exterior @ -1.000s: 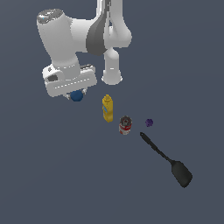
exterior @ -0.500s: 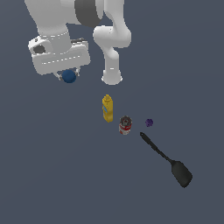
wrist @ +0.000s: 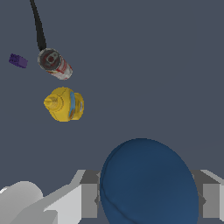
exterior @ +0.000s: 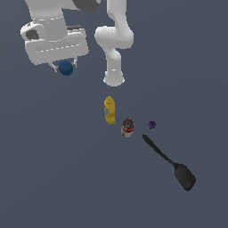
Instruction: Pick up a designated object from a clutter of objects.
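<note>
My gripper [exterior: 66, 68] is shut on the dark-blue ball [exterior: 66, 67] and holds it high above the floor, at the exterior view's upper left. In the wrist view the ball [wrist: 148, 183] fills the space between the two grey fingers [wrist: 87, 199]. Below stand the yellow bottle [exterior: 110, 110], the red-and-white can [exterior: 128, 127], the small purple object [exterior: 152, 124] and the long black spatula [exterior: 171, 164]. The wrist view shows the bottle [wrist: 64, 104], the can [wrist: 54, 64], the purple object [wrist: 18, 61] and the spatula's handle [wrist: 38, 26] from above.
The arm's white base [exterior: 114, 78] stands on the dark floor behind the bottle. The clutter lies in a line running toward the exterior view's lower right.
The gripper has risen with the blue ball and shifted toward the exterior view's upper left. The bottle, can, purple object and spatula have not moved.
</note>
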Tool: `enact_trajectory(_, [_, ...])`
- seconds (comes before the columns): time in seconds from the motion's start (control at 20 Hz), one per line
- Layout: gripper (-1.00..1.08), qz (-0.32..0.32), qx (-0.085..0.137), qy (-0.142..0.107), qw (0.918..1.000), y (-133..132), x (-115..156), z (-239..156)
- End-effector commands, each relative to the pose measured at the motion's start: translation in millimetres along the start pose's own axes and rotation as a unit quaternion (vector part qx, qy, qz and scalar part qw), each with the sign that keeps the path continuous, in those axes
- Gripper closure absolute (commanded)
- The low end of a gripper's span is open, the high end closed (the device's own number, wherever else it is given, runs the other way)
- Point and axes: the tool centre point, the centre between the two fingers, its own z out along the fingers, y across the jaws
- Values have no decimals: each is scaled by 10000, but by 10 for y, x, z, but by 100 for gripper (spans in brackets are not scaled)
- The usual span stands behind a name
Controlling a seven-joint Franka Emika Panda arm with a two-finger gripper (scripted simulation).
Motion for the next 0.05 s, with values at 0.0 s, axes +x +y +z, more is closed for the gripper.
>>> enact_trajectory(0.0, [108, -4, -2, -3, 10000, 1, -6, -25])
